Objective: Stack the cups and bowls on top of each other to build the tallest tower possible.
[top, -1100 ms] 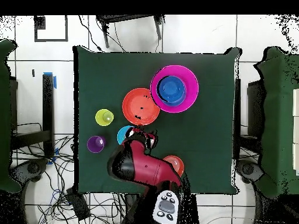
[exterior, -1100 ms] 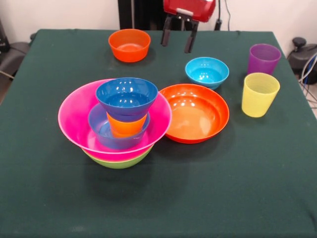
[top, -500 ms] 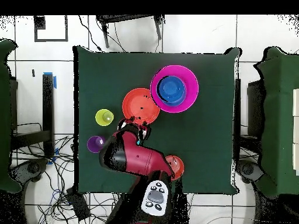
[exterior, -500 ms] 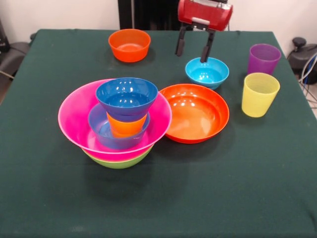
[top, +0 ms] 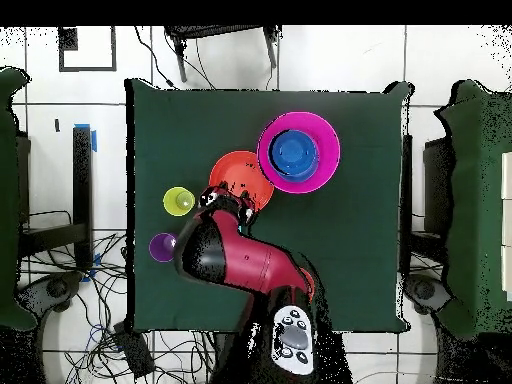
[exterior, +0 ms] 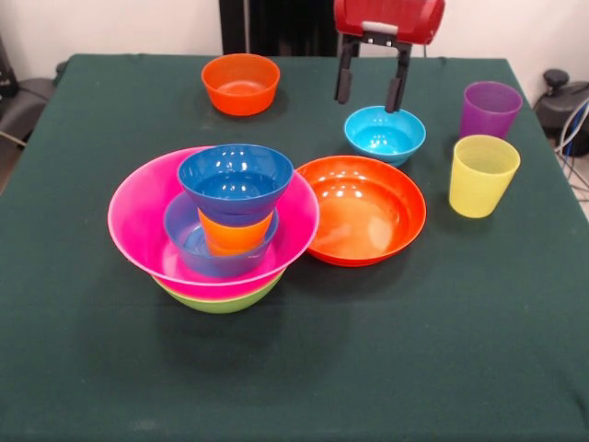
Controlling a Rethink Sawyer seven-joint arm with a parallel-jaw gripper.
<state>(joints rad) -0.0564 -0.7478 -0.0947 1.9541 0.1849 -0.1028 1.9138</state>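
Observation:
The tower stands at front left: a big pink bowl (exterior: 138,216) nested in a lime green bowl (exterior: 221,300). Inside it sit a small blue bowl (exterior: 189,249), an orange cup (exterior: 235,235) and, on top, a dark blue bowl (exterior: 236,181). My gripper (exterior: 370,90) hangs open high above the shallow orange bowl's edge, on the side by the small cyan bowl (exterior: 385,133), holding nothing. A small orange bowl (exterior: 240,83) sits at the back, and a shallow orange bowl (exterior: 361,209) lies beside the tower. The purple cup (exterior: 490,109) and yellow cup (exterior: 482,175) stand upright at the right.
In the overhead view the red arm (top: 235,262) covers the cyan bowl. That view also shows the pink bowl (top: 270,165), the shallow orange bowl (top: 236,175), the yellow cup (top: 179,201) and the purple cup (top: 162,246). The green table (exterior: 368,368) has open cloth at the front.
My gripper has travelled from beside the small orange bowl toward the picture's right, ending over the shallow orange bowl's edge, and it stayed open. No cup or bowl has moved.

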